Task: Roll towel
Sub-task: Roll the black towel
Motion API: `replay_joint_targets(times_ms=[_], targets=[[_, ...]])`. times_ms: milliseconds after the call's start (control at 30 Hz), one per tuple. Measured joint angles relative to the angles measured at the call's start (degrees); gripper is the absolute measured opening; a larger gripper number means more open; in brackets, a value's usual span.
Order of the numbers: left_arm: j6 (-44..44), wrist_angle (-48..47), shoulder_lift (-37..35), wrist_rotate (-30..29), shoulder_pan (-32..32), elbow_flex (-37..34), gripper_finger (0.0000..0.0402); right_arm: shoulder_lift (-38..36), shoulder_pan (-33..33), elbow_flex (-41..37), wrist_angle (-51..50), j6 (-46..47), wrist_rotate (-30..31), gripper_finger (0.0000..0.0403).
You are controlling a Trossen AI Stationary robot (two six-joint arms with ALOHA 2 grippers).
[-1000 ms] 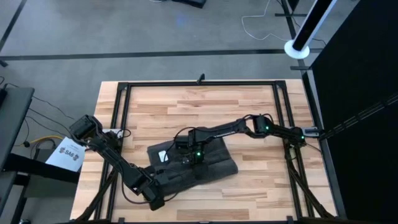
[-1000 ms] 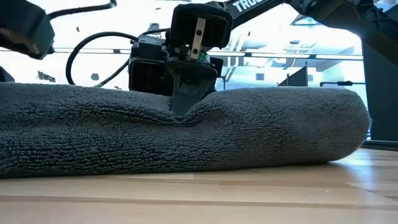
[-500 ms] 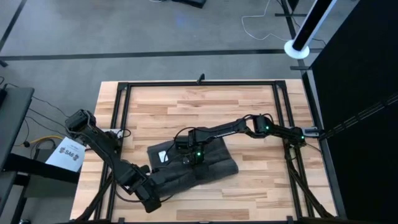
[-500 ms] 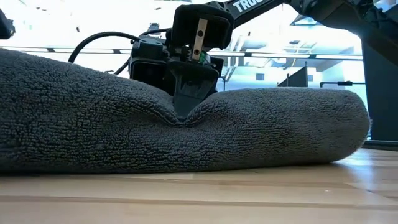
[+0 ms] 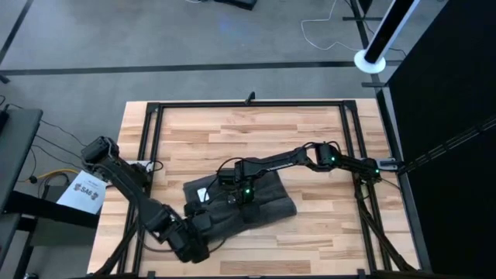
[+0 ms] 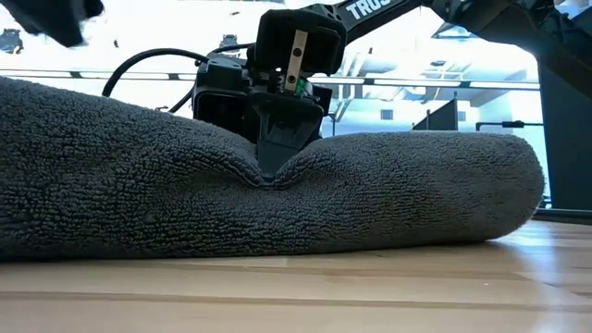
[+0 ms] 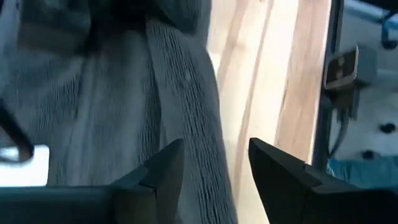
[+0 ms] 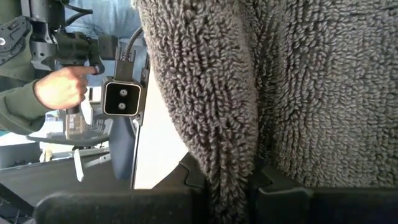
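— Towel (image 5: 248, 205) first: where does it lie?

— On the near middle of the wooden bench (image 5: 256, 136), dark grey, bunched into thick folds, with a small white label (image 5: 203, 196) showing toward its left end. From the low camera it fills the foreground as one long hump.

— And the right pincer (image 6: 280, 153)?

— Pressed down into the top of the towel at about its middle, its fingers pinching a ridge of the cloth; the right wrist camera shows terry pile squeezed tight between them. The pile dips into a notch at that spot.

— The left one?

— The left pincer (image 7: 214, 165) is raised above the towel's near left edge, fingers spread, with the cloth below them and not gripped.

— Anything around that crowds the work?

— A black metal frame (image 5: 248, 103) borders the bench. A white sheet of paper (image 5: 84, 192) lies off the bench's left side. Beyond the towel, the right wrist camera shows a person's hand (image 8: 61, 87) holding dark equipment, well away from the bench.
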Motion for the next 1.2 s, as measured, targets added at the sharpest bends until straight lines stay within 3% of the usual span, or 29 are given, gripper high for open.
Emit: replay_joint_targets(times_ms=[200,400,533,667,1000,1200], targets=[[5.29,4.04,3.09,0.1,4.37,-2.2,0.0206,-0.04,-0.03,0.0,-0.08,-0.11,0.0,0.0024],[6.46,5.11,7.71,5.58,6.35,-2.27,0.0237,-0.04,-0.02,0.0,-0.2,-0.27,0.02,0.0024],[6.21,7.92,9.22,7.95,6.89,-2.27,0.0234,-0.04,0.04,0.0,-0.24,-0.39,0.16,0.0024],[5.28,9.46,9.27,10.61,7.38,-2.27,0.0192,-0.04,0.07,0.04,-0.28,-0.37,0.2,0.0024],[7.06,13.61,9.27,16.94,7.99,-3.69,0.0018,-0.04,0.04,0.04,-0.42,-0.16,-1.25,0.0024],[11.64,15.43,9.29,18.52,8.19,-3.82,0.0015,-0.02,0.0,0.04,-0.81,-0.37,-5.2,0.0024]])
